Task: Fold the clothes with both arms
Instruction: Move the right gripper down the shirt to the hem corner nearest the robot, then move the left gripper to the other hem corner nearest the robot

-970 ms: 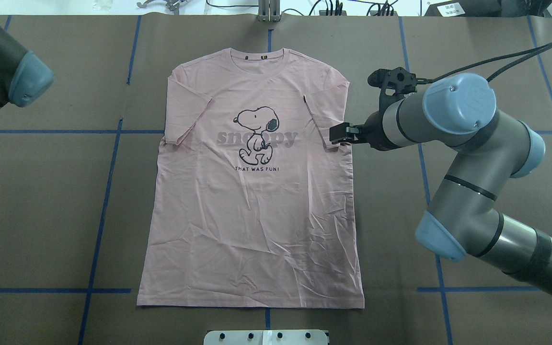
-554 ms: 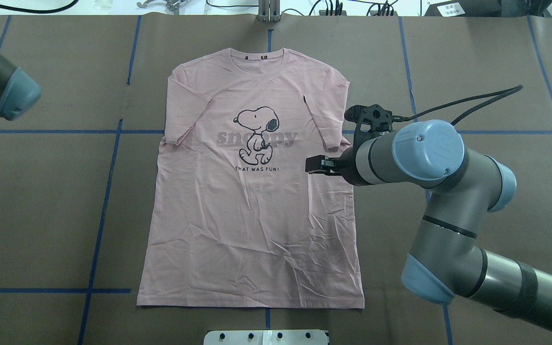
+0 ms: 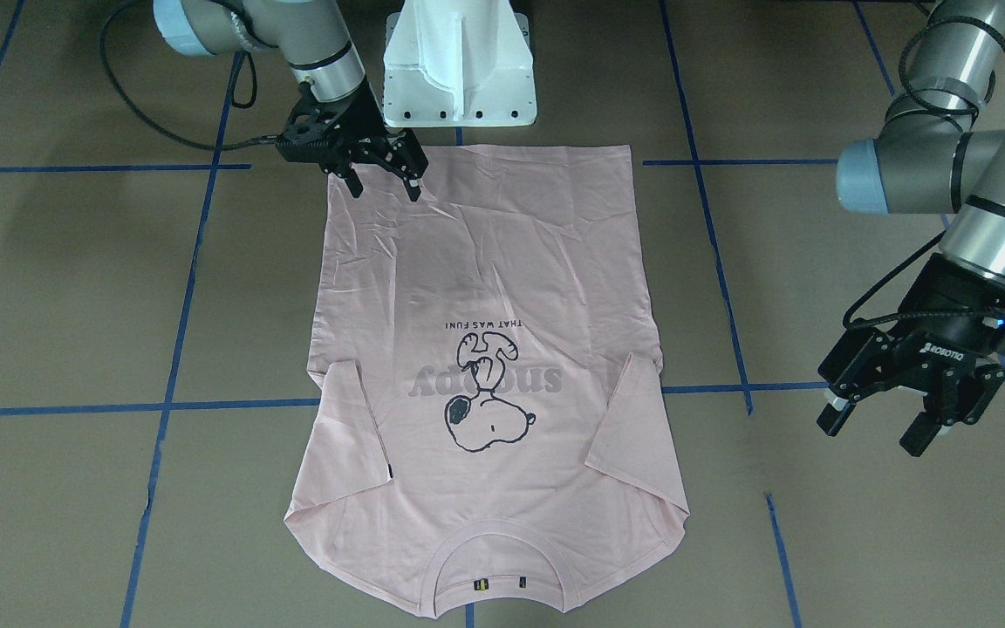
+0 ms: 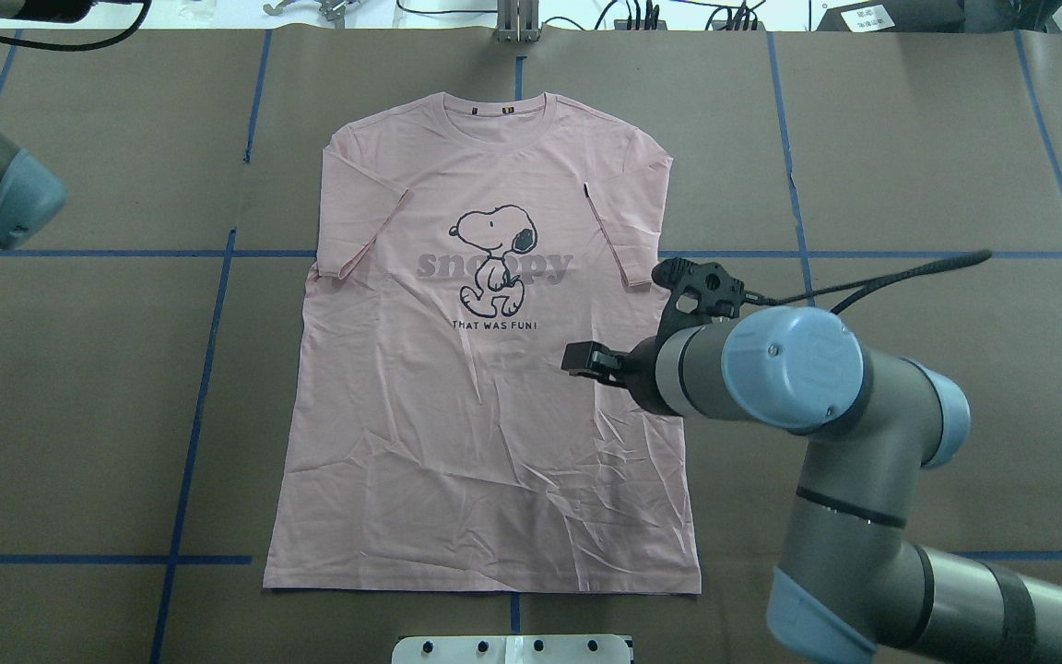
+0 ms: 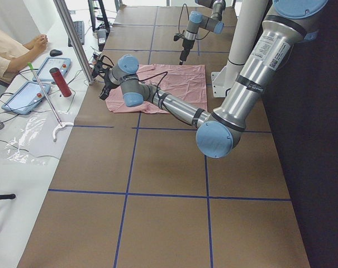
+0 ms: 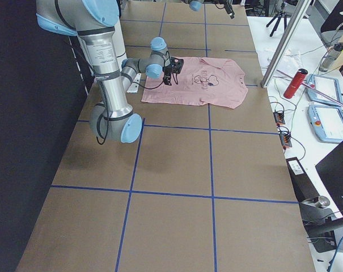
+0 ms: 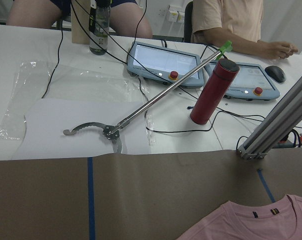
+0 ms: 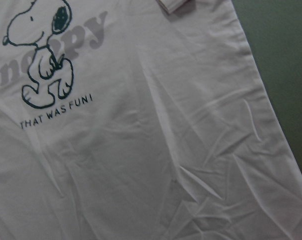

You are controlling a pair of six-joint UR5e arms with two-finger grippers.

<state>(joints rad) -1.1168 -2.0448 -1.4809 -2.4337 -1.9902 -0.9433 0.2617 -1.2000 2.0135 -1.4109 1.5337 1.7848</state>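
The pale pink T-shirt lies flat and face up on the brown table, collar at the far side, dog print showing. My right gripper is open and empty, hovering over the shirt's near hem corner on my right side; in the overhead view it shows above the shirt's right half. The right wrist view shows the print and the shirt's right edge, no fingers. My left gripper is open and empty, off the shirt beyond its left sleeve. The left wrist view catches only the collar.
The white pedestal base stands at the near table edge by the hem. Blue tape lines cross the table. Beyond the far edge are an aluminium post, a red bottle, a grabber tool and seated operators.
My right arm has swung from beside the shirt's right sleeve toward the near side, over the shirt's right half. My left arm has drawn back a little to the left.
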